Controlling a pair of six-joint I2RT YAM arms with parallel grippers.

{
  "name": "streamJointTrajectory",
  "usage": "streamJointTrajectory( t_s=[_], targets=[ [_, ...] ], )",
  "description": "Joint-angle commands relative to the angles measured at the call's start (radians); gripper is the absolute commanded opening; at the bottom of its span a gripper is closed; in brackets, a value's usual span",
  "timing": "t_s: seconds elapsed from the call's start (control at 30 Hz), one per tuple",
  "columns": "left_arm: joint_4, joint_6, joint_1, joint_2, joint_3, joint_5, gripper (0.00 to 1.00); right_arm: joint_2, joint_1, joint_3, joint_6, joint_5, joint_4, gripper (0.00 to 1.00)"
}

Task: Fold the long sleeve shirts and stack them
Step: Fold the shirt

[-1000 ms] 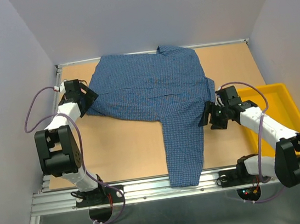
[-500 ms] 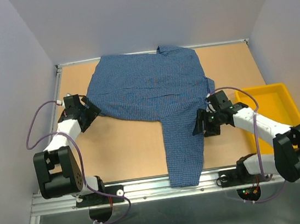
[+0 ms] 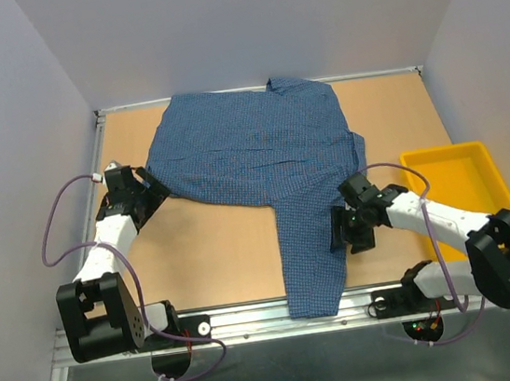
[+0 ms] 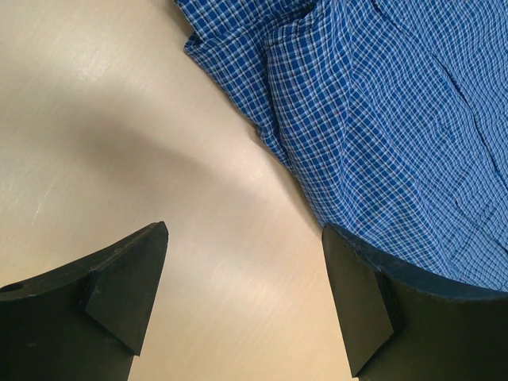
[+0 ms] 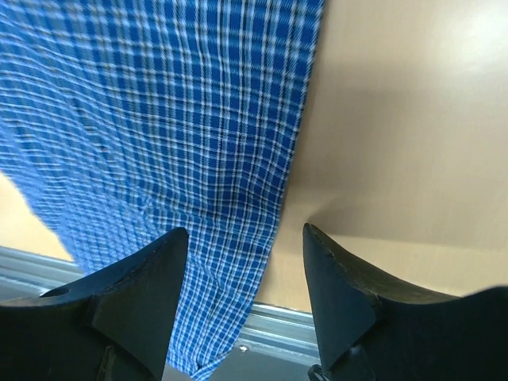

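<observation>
Near sleeve: one sleeve of the blue fine-checked woven cotton shirt reaches the near edge of the tan table.
Right gripper: parted, empty, over the sleeve's edge.
Left gripper: wide, empty, beside the shirt's left edge.
Body: spread flat, far half.
Handling: likely light and limp; pinch an edge.

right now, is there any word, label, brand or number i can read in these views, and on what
None: no readable text in any view.
The blue checked shirt shows only its weave, no tag or print.
The yellow tray is plain.
The left gripper and right gripper are bare black.
</observation>
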Motion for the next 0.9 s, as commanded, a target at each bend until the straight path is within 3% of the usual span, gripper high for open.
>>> streamJointTrajectory(
  t_s=[0.0, 0.13, 0.2, 0.3, 0.4, 0.43, 0.53, 0.7, 0.87],
  targets=[
    [0.005, 0.023, -0.001, -0.029, -0.008, -0.029, 0.9, 0.067, 0.069, 0.025, 0.059, 0.079, -0.014, 0.65],
    [0.011, 0.031, 0.001, -0.024, -0.007, -0.022, 0.9, 0.133, 0.13, 0.054, 0.093, 0.111, 0.015, 0.63],
    [0.015, 0.034, 0.001, -0.026, -0.01, -0.023, 0.9, 0.176, 0.164, 0.071, 0.104, 0.126, 0.023, 0.57],
    [0.017, 0.037, 0.001, -0.026, -0.01, -0.023, 0.9, 0.216, 0.207, 0.103, 0.108, 0.143, 0.023, 0.42],
    [0.023, 0.035, 0.001, -0.027, -0.014, -0.019, 0.9, 0.214, 0.211, 0.12, 0.105, 0.148, 0.021, 0.17],
    [0.023, 0.034, 0.001, -0.027, -0.014, -0.017, 0.9, 0.2, 0.211, 0.134, 0.096, 0.156, 0.017, 0.02],
    [0.023, 0.034, -0.001, -0.024, -0.008, -0.019, 0.9, 0.174, 0.211, 0.184, 0.082, 0.186, -0.012, 0.0],
    [0.023, 0.026, 0.001, 0.0, 0.024, -0.017, 0.9, 0.182, 0.198, 0.44, 0.006, 0.281, -0.117, 0.0],
    [0.025, 0.014, 0.001, 0.031, 0.073, -0.006, 0.9, 0.249, 0.085, 0.637, -0.105, 0.297, -0.131, 0.01]
  ],
)
